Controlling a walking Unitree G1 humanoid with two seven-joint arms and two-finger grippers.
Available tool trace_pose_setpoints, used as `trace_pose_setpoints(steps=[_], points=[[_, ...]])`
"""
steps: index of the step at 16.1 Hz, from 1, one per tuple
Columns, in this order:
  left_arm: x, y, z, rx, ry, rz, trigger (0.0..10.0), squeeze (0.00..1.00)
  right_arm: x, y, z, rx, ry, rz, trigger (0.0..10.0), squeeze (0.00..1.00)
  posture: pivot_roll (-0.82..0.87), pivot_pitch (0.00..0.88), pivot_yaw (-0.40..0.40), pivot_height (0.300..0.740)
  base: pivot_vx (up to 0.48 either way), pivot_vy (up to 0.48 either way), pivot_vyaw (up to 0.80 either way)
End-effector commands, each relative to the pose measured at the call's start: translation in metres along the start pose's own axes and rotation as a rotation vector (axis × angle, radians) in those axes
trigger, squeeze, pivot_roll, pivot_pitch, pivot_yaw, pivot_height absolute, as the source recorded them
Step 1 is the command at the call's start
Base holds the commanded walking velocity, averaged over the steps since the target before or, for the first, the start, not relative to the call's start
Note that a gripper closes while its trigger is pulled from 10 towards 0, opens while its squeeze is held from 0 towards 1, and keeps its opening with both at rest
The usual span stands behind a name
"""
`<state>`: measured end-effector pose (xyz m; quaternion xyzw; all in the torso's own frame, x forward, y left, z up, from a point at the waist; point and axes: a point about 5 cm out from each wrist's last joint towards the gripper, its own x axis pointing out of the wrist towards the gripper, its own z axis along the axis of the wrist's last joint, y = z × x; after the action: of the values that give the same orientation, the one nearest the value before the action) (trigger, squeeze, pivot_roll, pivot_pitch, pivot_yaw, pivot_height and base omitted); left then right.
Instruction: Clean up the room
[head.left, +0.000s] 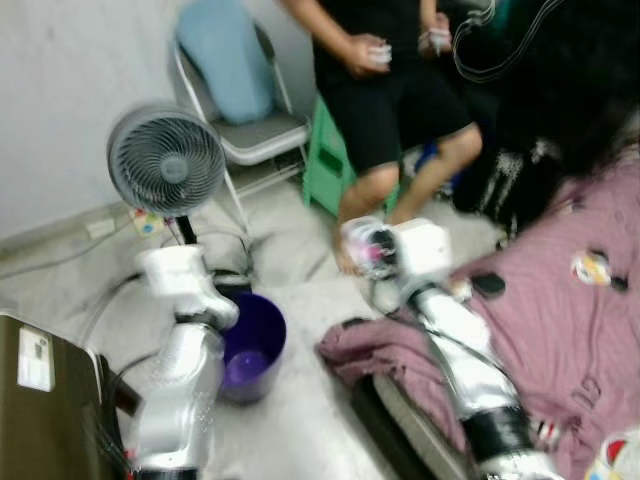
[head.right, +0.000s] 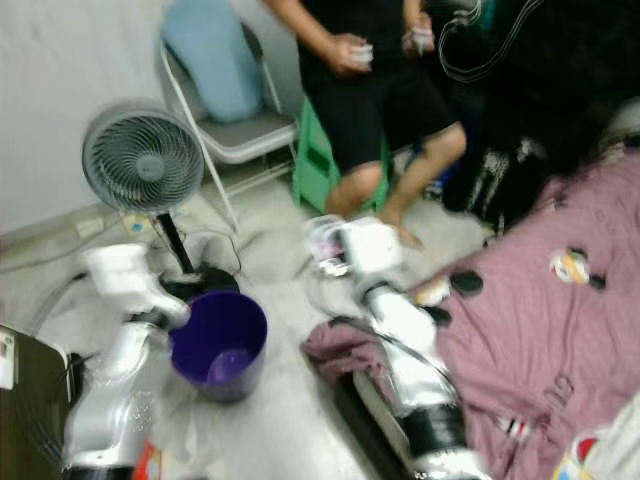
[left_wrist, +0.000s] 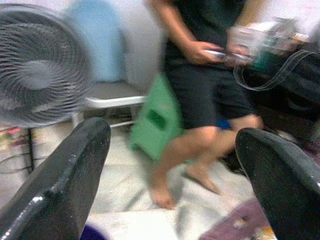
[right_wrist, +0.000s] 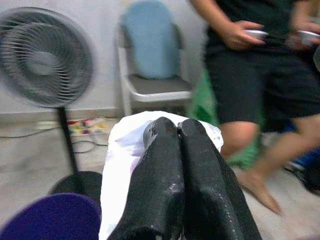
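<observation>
Jaws of the right gripper (right_wrist: 172, 131) are clenching one crumpled white plastic bag (right_wrist: 125, 150) above the floor near one round purple plastic bin (head.right: 218, 345); the left gripper (left_wrist: 170, 145) is hanging released.

I see my two arms, and both are shiny silver and round like pipes. My left arm (head.left: 185, 385) has a white boxy block at its end. My right arm (head.left: 465, 365) has a white block too, and a black band low down near the elbow. The left gripper (left_wrist: 170, 175) has two thick black fingers (left_wrist: 57, 185) with rounded tips, smooth and a bit glossy. The right gripper (right_wrist: 178, 132) has black fingers (right_wrist: 157, 175) with a bumpy, speckled skin that shines where the light hits.
</observation>
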<state>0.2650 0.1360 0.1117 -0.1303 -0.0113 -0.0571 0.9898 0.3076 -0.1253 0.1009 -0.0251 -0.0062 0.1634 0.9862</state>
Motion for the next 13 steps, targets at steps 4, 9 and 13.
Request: trace_pose_setpoints(steps=[4, 9, 13], points=[[-0.0007, 0.0160, 0.0028, 0.038, 0.008, 0.065, 10.0, 0.00, 0.0122, 0.0174, 0.0128, 0.025, -0.042, 0.051, 10.0, 0.00, 0.02, 0.013, -0.022, 0.740, 0.296, 0.000, 0.00], [0.0027, 0.0195, 0.0021, 0.043, 0.015, 0.098, 10.0, 0.00, 0.0140, 0.0187, 0.0141, 0.004, -0.049, 0.058, 10.0, 0.00, 0.02, 0.008, -0.019, 0.740, 0.000, 0.000, 0.41], [0.0054, 0.0196, 0.0026, 0.052, 0.013, 0.104, 10.0, 0.00, 0.0160, 0.0178, 0.0150, 0.005, -0.051, 0.058, 10.0, 0.00, 0.02, 0.003, -0.021, 0.740, 0.000, 0.000, 0.80]])
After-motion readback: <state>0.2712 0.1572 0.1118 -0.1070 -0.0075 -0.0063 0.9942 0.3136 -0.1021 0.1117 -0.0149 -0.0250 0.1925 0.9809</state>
